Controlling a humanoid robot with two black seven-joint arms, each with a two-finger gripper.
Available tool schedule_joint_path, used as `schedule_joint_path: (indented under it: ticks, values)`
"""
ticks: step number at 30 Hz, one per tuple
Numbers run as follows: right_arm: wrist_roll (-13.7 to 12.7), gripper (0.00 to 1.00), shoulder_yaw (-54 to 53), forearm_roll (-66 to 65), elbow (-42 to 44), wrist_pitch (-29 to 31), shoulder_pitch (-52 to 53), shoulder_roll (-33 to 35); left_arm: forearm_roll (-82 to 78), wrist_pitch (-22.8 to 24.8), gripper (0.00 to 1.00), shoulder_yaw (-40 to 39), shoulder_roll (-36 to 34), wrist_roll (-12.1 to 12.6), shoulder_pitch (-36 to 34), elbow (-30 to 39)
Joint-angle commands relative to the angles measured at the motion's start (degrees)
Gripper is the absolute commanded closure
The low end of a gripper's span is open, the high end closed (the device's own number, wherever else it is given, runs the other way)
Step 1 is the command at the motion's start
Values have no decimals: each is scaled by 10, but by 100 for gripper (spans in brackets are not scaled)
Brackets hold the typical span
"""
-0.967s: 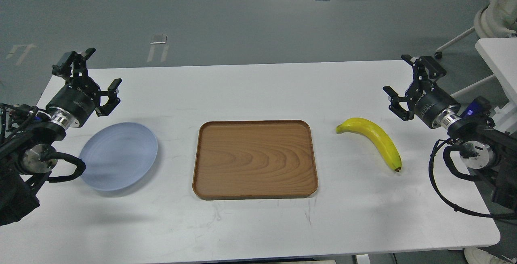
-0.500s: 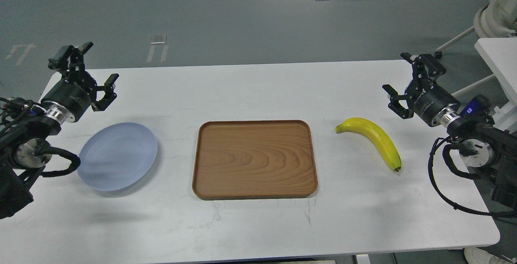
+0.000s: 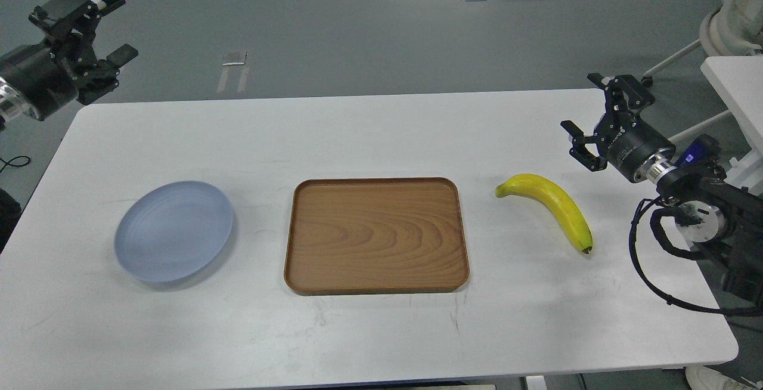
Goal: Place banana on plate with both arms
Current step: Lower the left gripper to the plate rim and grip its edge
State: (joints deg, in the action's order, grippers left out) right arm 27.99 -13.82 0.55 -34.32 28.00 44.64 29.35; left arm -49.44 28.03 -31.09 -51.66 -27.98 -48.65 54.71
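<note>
The right gripper (image 3: 598,117) hangs with its 2 fingers spread wide and nothing between them, above the right end of the white table (image 3: 381,342), just up and to the right of the yellow banana (image 3: 551,205), which lies flat on the tabletop apart from it. The left gripper (image 3: 89,27), its 2 fingers also parted and empty, is raised at the far left beyond the table's back corner, well away from the pale blue plate (image 3: 173,231). Between plate and banana sits 1 rectangular brown wooden tray (image 3: 377,234), touching neither.
</note>
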Motion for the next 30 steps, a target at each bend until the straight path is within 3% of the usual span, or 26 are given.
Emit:
schedule_joint_path:
  ticks: [1, 4, 8, 14, 30]
  values:
    - [0, 0, 0, -1, 0, 0, 4, -2, -175, 0, 0, 2, -40, 0, 5, 69]
    - [0, 0, 2, -1, 0, 0, 11, -8, -296, 0, 0, 7, -49, 0, 15, 81]
    - [0, 0, 2, -2, 0, 0, 17, -15, -423, 0, 0, 76, -53, 0, 31, 72]
    - [0, 0, 2, -2, -1, 0, 18, -15, -433, -37, 0, 177, -41, 0, 32, 29]
    - [0, 0, 2, -1, -4, 0, 17, -10, -428, -100, 3, 201, 27, 0, 72, -136]
